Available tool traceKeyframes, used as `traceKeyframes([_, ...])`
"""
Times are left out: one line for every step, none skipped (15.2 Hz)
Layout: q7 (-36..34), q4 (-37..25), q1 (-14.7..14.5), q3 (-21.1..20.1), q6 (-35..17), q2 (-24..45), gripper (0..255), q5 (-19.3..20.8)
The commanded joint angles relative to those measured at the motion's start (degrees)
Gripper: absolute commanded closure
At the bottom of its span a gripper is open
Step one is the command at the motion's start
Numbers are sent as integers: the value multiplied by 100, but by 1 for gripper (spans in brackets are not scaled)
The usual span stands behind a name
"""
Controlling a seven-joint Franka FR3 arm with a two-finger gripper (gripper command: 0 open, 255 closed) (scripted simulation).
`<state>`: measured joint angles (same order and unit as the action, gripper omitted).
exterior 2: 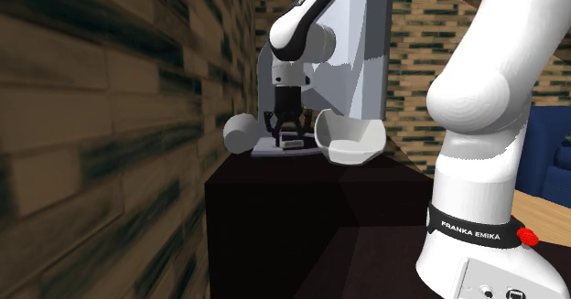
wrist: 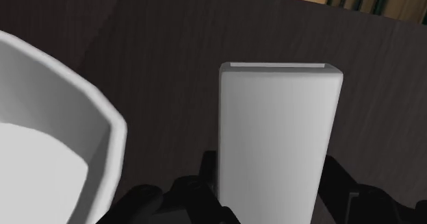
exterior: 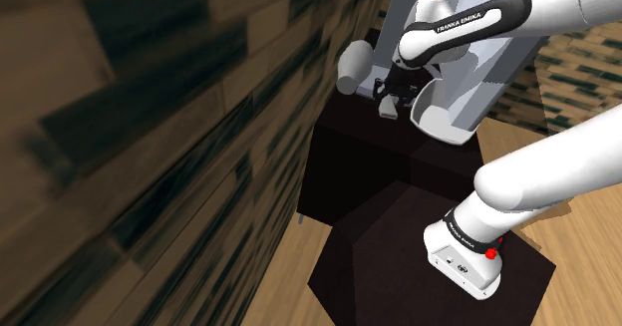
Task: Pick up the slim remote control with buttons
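Observation:
The remote (wrist: 277,120) is drawn as a plain pale grey slab, and no buttons show on it. In the wrist view it stands lengthwise between my two black fingers (wrist: 205,178), which press against both of its long sides. My gripper (wrist: 270,185) is shut on it. From the second exterior view, the gripper (exterior 2: 288,128) points straight down at the back of the dark table (exterior 2: 274,192), with the remote (exterior 2: 292,144) at its fingertips just above a flat grey patch. The shoulder view has the gripper (exterior: 390,97) low over the same tabletop.
A white bowl (exterior 2: 348,140) (wrist: 48,154) sits close beside the remote. A white cylinder (exterior 2: 240,133) (exterior: 351,67) lies on the other side, near the brick wall (exterior 2: 101,133). A tall pale grey panel (exterior 2: 352,50) rises behind the gripper. The robot's stand (exterior: 399,264) adjoins the table.

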<state>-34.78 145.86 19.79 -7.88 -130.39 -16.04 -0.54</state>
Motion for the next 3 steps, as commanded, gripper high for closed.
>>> traceKeyframes([19, -81, -1, 12, 173, -91, 255, -10])
traceKeyframes([20, -86, -2, 12, 186, -100, 255, -11])
traceKeyframes([20, -87, -1, 12, 186, -99, 255, -11])
